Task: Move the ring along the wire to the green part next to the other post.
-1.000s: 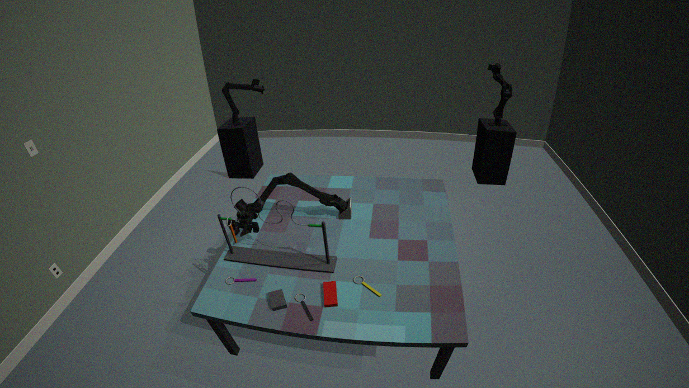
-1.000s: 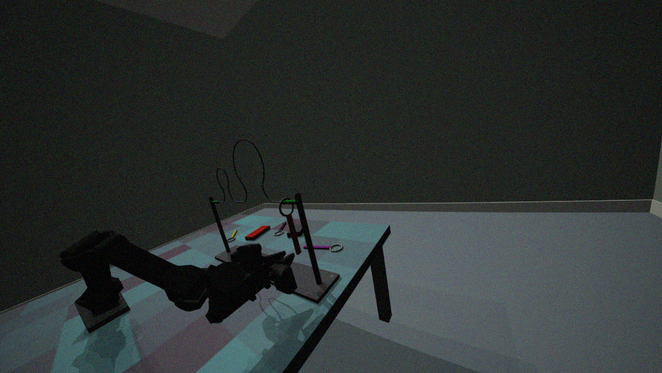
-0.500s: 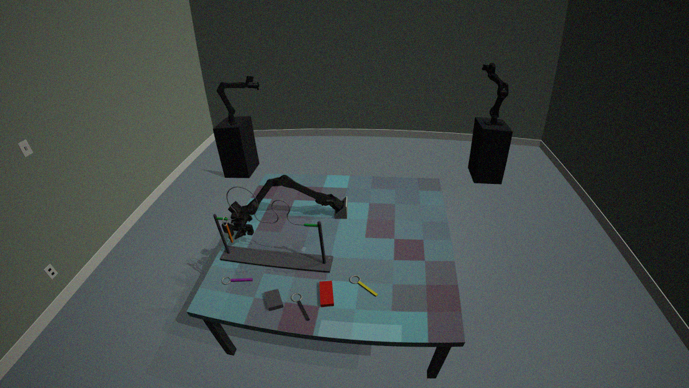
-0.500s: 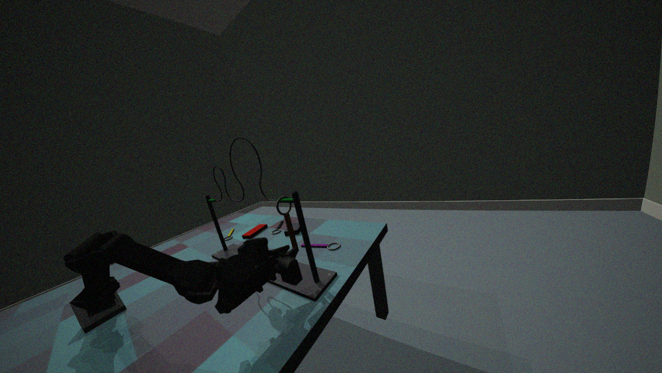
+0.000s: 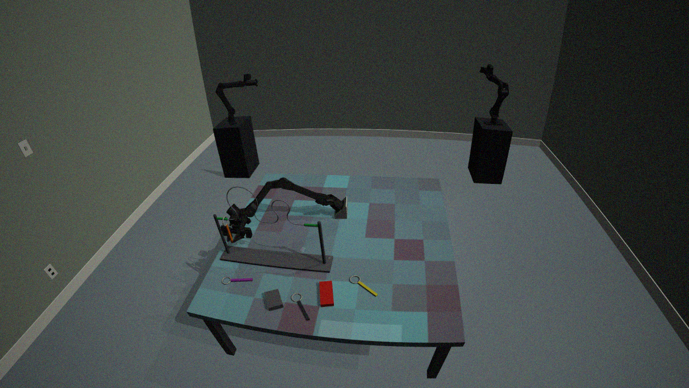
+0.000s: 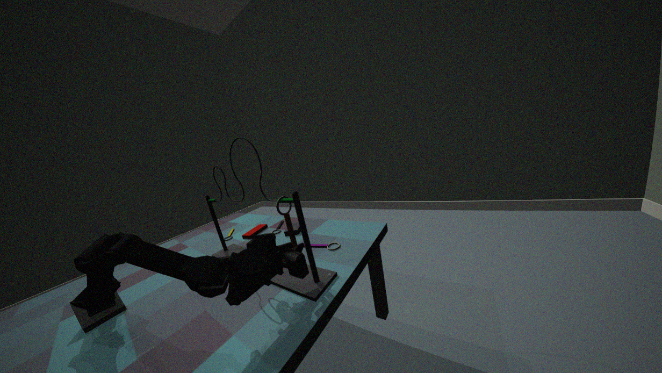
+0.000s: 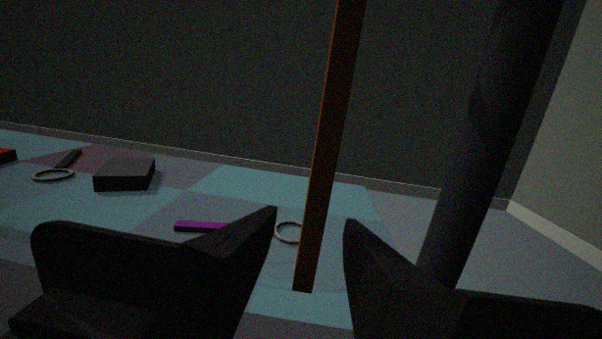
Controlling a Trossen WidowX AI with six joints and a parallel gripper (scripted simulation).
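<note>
The ring point(image 5: 222, 221) point(image 6: 276, 205) hangs around the green part point(image 5: 220, 218) point(image 6: 288, 199) next to the left post point(image 5: 221, 236) point(image 6: 306, 241) point(image 7: 458, 211). Its orange handle point(image 5: 229, 233) point(image 6: 288, 223) point(image 7: 324, 171) hangs down, slightly tilted. My gripper point(image 6: 300, 252) point(image 7: 310, 220) is partly open, with its fingertips around the handle's lower end; gaps show on both sides in the wrist view. The right finger is close to the post. The thin grey wire point(image 5: 236, 187) point(image 6: 240, 137) loops across to the other green part point(image 5: 311, 225) point(image 6: 211, 200) by the other post point(image 5: 321, 243) point(image 6: 216, 223).
The posts stand on a dark base point(image 5: 274, 260). A purple-handled ring point(image 5: 241, 279) point(image 7: 198, 226), a grey block point(image 5: 273, 299) point(image 7: 124, 173), a dark-handled ring point(image 5: 303, 311), a red block point(image 5: 326, 293) and a yellow-handled ring point(image 5: 367, 288) lie beyond the base.
</note>
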